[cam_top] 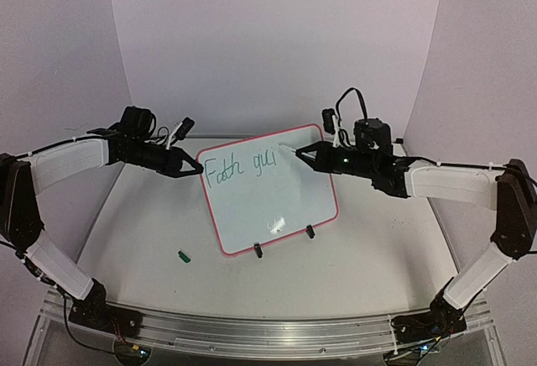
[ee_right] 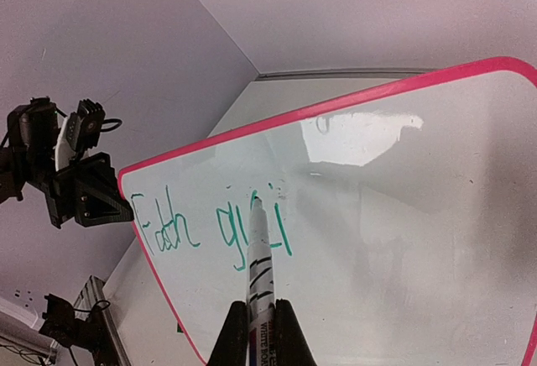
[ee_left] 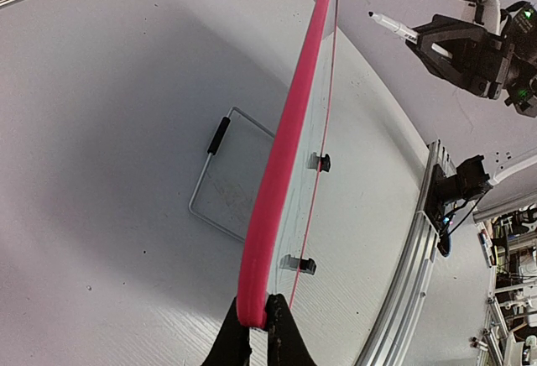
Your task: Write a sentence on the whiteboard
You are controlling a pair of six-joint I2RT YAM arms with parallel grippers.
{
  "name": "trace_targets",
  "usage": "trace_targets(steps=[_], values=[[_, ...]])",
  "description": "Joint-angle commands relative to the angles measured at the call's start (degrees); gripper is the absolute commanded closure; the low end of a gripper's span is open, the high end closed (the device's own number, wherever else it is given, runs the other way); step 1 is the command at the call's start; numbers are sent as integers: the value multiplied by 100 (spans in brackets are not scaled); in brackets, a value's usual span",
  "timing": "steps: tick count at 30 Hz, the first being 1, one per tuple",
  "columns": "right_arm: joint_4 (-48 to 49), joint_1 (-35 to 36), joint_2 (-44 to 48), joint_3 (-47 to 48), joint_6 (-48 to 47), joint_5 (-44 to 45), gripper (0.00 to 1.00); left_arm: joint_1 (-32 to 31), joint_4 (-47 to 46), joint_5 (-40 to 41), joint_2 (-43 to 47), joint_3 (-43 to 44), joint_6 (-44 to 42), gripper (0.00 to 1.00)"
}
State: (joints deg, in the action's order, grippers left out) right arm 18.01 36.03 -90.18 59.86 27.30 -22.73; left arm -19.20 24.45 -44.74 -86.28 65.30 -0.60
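Pinching the whiteboard [cam_top: 268, 206] by its left rim with the left gripper [cam_top: 198, 169], jaws clamped tight on the pink-red edge. Propped near the middle of the table [cam_top: 377, 265], leaning back, two black clip feet [cam_top: 258, 251] along the near edge down on the surface. Over on the right, gripping a white marker [ee_right: 258, 265] in the right gripper [ee_right: 260, 316], fingers closed snug around the barrel, tip pointed at the board's upper half. Reading in thin green cursive along the top: the sentence [ee_right: 210, 227], only "Faith gui" written, marker tip right at the last letters, contact hard to tell. Lying loose on the table to the near left, well apart from the board: a small green piece [cam_top: 185, 257]. Behind the board, from the left wrist view, a thin wire frame [ee_left: 220, 177] with a black sleeve.
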Motion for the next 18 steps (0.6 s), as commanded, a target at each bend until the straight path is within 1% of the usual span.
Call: trace_targets(steps=[1, 18], values=[[106, -6, 19, -66, -34, 136, 100, -298, 508, 382, -215, -74, -476, 100], [93, -90, -371, 157, 38, 85, 100, -323, 523, 404, -205, -70, -486, 100]])
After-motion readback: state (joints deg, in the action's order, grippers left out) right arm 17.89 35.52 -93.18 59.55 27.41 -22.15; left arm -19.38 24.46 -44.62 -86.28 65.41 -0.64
